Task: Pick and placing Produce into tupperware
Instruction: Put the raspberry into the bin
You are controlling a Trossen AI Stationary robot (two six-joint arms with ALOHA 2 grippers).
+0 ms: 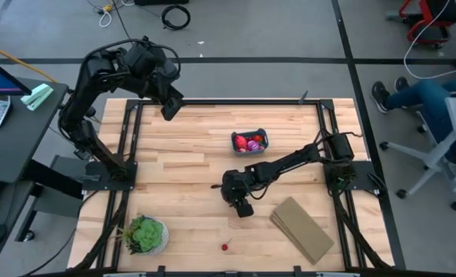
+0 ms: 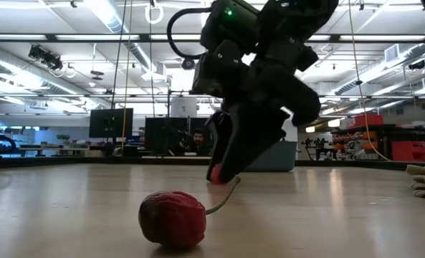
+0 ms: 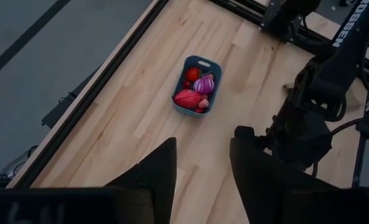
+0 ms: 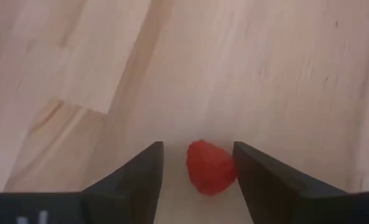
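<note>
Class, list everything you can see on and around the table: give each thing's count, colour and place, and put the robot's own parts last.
tupperware: one, teal-blue, table centre, holding red, pink and purple produce.
red piece: one, on the wood between the right gripper's fingers.
stemmed red fruit: one, near the table's front edge.
potted plant: one, green in a white pot, front left corner.
tan block: one, front right.
person: one, seated right of the table.
left gripper: raised over the table's back left, open.
right gripper: down at the table, open around the red piece.
</note>
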